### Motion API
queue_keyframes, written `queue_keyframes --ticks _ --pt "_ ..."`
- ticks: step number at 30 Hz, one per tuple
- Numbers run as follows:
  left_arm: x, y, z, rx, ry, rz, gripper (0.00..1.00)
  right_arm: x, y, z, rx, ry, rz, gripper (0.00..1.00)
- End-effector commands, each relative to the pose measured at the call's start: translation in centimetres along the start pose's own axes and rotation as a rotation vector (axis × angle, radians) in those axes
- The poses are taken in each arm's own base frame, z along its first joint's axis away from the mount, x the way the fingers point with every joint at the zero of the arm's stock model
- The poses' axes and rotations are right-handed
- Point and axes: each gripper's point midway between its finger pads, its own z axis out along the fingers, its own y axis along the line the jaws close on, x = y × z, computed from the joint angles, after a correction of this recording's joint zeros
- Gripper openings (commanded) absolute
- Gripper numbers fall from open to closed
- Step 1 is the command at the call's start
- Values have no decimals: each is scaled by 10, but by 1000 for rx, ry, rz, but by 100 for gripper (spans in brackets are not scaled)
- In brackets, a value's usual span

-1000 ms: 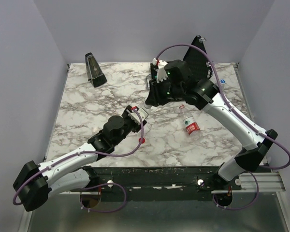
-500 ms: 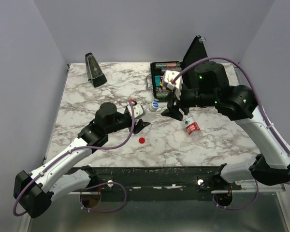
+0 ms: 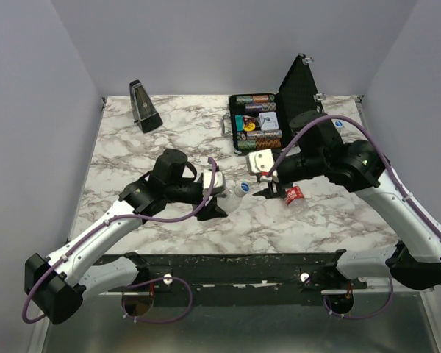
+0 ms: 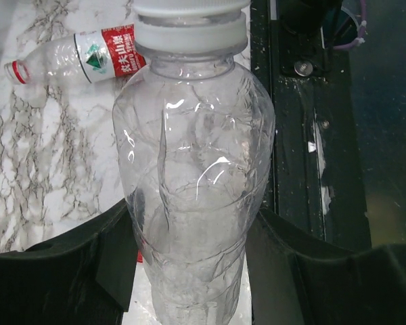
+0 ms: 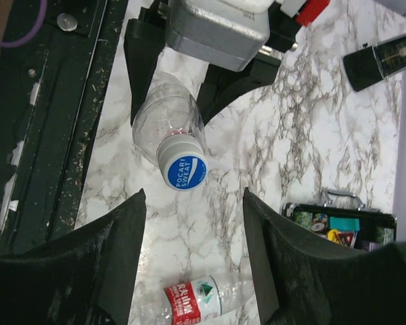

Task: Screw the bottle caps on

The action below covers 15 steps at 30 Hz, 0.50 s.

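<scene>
While the left gripper (image 4: 189, 227) pinches a clear bottle (image 4: 189, 169) by its body, a blue-and-white cap (image 5: 183, 170) sits on the bottle's neck.
The right gripper (image 5: 193, 196) hangs just beside that cap, fingers spread and touching nothing. A second bottle (image 3: 292, 195), red-labelled, lies on its side on the marble table (image 3: 132, 162) close by. Another blue cap (image 3: 339, 124) rests near the table's far right edge, beside the open black case (image 3: 256, 122) of chips.
</scene>
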Motion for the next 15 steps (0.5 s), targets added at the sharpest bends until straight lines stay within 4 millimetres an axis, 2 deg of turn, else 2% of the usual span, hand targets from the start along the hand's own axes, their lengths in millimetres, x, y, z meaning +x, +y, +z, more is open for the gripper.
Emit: queue_keyframes --ticks 1,15 --pt "-3 -11 -3 61 3 16 11 -18 4 5 -49 -94 -100 66" --pt "-8 -9 -6 50 -8 47 11 -14 10 24 -151 -106 -78 60"
